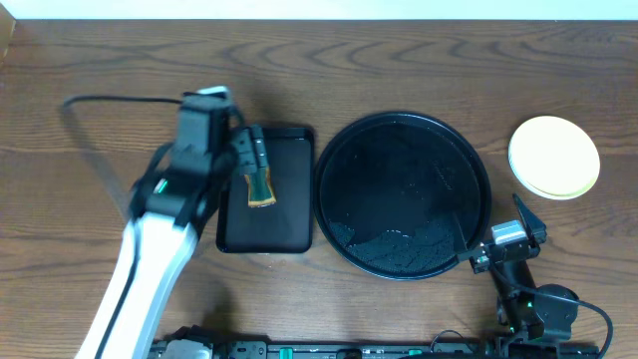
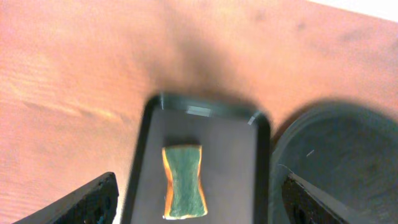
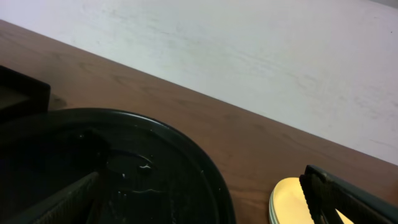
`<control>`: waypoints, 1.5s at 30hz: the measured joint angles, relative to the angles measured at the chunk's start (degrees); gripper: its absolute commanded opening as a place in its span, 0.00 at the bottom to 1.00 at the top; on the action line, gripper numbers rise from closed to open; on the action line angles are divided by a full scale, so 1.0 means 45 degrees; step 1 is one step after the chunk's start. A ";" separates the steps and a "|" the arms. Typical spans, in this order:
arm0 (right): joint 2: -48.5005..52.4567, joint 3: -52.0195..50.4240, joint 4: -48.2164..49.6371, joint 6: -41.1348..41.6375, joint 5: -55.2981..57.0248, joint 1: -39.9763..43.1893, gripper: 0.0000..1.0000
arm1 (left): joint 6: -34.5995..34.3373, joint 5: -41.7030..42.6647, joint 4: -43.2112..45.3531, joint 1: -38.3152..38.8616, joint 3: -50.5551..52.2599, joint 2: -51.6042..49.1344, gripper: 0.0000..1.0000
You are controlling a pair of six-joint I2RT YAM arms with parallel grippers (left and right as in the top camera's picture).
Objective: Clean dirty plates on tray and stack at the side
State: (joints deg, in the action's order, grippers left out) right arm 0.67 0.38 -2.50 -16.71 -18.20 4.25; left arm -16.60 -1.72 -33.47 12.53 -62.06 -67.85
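On the bare wood right of the tray [image 1: 399,179], I see the plates [image 1: 554,158] stacked, yellow on top, so the job looks done. The left gripper [image 1: 249,160] above the sponge [image 1: 261,187] and the right gripper [image 1: 498,234] by the rim both gape empty. I can't count the stack or check the lower plates.

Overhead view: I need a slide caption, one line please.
Plates stacked beside the round black tray; left gripper open near the sponge on the rectangular tray.
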 measured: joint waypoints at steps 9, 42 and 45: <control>0.0000 0.0000 0.0005 0.0000 0.0005 0.0000 0.99 | 0.0024 -0.1200 -0.0024 -0.0248 0.3886 0.6421 0.85; 0.0000 0.0000 0.0005 0.0000 0.0005 0.0000 0.99 | -0.1078 -0.1404 0.8733 -0.1943 1.3707 1.4950 0.85; -0.0005 0.0000 0.0000 0.0000 0.0000 0.0000 0.99 | -0.1044 -0.1239 0.7461 -0.1943 1.3673 1.4906 0.85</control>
State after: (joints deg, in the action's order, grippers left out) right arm 0.64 0.38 -2.50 -16.71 -18.20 4.25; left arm -21.30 -7.29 0.10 3.79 -0.54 -0.78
